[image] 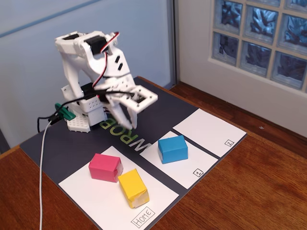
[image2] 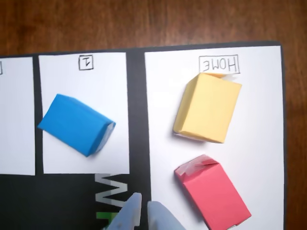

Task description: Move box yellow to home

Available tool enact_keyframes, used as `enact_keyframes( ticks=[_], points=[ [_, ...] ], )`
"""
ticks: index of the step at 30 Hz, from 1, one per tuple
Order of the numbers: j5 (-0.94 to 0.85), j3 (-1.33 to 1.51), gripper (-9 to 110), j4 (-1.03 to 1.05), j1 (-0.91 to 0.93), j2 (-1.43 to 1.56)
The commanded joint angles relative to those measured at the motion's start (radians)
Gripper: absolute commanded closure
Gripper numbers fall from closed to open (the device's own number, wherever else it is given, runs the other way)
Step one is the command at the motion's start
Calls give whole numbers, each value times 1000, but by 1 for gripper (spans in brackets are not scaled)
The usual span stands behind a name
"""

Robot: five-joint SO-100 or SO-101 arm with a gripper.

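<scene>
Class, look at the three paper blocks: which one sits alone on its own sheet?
The blue block, alone on the sheet marked 1. The yellow block and pink block share the Home sheet.

— How many blocks were there?
— Three: one yellow box (image: 133, 188), one pink block (image: 105, 167), one blue block (image: 172, 148).
— And sheets?
— Three white ones on the mat in the fixed view: home (image: 91, 199), with the "1" sheet (image: 184, 173) at its two o'clock and the "2" sheet (image: 208, 132) further along the same line.
— Arms?
— One, with one gripper (image: 125, 119).
— Cables?
— One white cable (image: 42, 172).
</scene>
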Motion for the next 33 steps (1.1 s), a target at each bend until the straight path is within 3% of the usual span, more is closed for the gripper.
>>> enact_keyframes(
  ticks=[1, 9, 18, 33],
  points=[
    [-2, 80, 102, 6, -64, 147],
    [81, 328, 102, 124, -202, 370],
    [80, 710, 102, 117, -245, 607],
    [-54, 1264, 102, 104, -193, 1106]
  ],
)
